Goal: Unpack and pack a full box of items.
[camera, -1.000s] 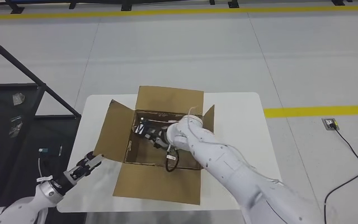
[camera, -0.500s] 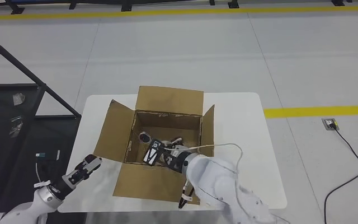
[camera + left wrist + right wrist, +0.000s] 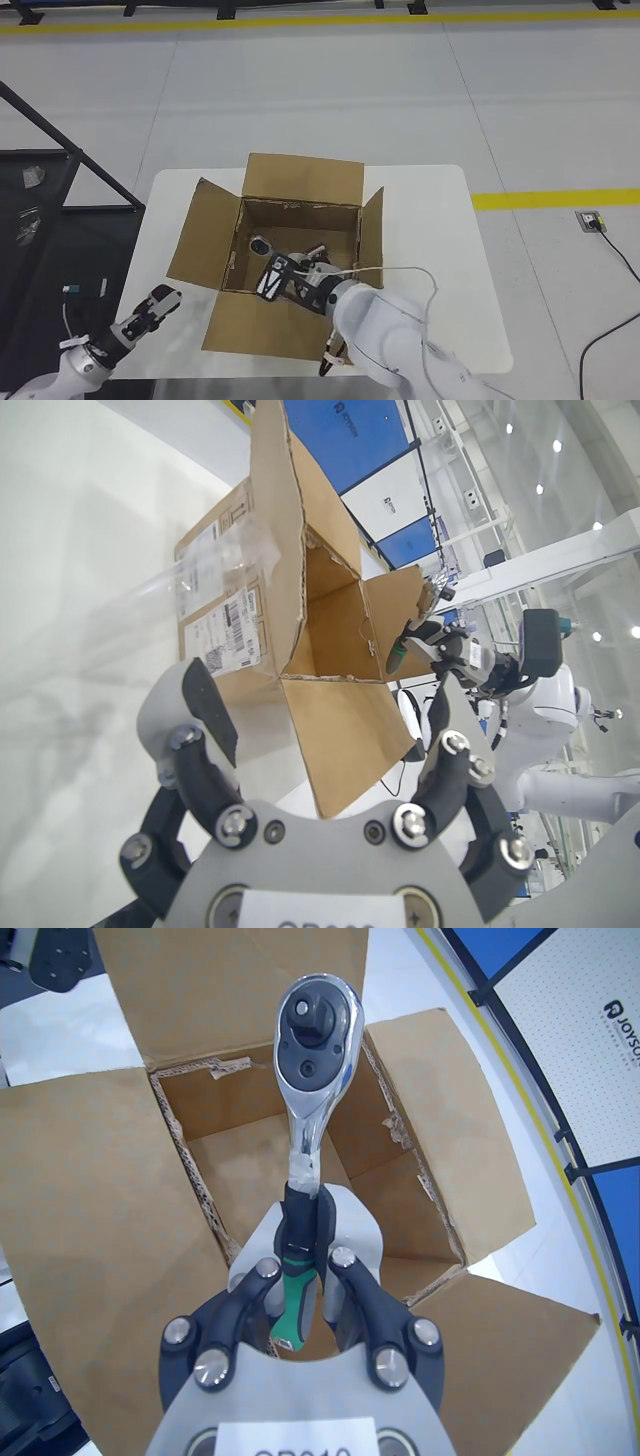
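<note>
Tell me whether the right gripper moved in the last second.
Yes. In the top view the right gripper, holding the ratchet wrench, pulled back from the cardboard box's far wall toward its near wall.

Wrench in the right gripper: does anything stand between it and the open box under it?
Nothing visible does. The right gripper holds the wrench by its handle, head pointing up, away from the box opening; the flaps are folded outward, away from the opening.
</note>
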`<state>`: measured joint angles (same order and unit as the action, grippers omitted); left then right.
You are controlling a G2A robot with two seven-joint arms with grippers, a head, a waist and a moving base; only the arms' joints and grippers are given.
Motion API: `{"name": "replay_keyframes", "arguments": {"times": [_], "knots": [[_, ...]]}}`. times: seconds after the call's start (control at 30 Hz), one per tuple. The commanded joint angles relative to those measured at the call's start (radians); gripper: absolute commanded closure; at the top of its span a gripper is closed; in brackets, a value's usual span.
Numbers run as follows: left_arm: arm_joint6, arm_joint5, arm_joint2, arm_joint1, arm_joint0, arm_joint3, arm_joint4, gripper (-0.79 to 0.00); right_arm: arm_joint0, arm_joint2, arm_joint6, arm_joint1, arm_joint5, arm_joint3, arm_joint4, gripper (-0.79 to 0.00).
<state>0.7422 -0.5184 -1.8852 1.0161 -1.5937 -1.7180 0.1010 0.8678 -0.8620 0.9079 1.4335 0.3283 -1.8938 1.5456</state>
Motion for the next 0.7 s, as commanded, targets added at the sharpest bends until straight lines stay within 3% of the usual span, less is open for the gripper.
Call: {"name": "replay_keyframes", "arguments": {"times": [0.0,0.27,0.43,0.57,0.67], "knots": [[-0.001,-0.002,0.000,-0.001,-0.003,0.000,-0.003,-0.785,0.019,-0.024,-0.023,-0.003,-0.018,-0.054,0.012,0.000],[0.005,-0.007,0.003,-0.004,-0.008,-0.006,-0.006,-0.785,0.264,-0.245,-0.129,-0.039,-0.107,-0.456,0.091,0.000],[0.006,-0.013,0.002,-0.006,-0.014,-0.001,-0.004,-0.785,0.362,-0.487,-0.237,-0.054,-0.093,-0.456,-0.083,0.000],[0.003,-0.023,0.005,-0.006,-0.020,-0.003,0.006,-0.785,0.457,-0.688,-0.126,-0.066,-0.064,-0.456,-0.299,0.000],[-0.003,-0.025,0.006,-0.006,-0.023,0.002,0.017,-0.785,0.479,-0.798,-0.085,-0.073,-0.055,-0.309,-0.429,0.000]]}}
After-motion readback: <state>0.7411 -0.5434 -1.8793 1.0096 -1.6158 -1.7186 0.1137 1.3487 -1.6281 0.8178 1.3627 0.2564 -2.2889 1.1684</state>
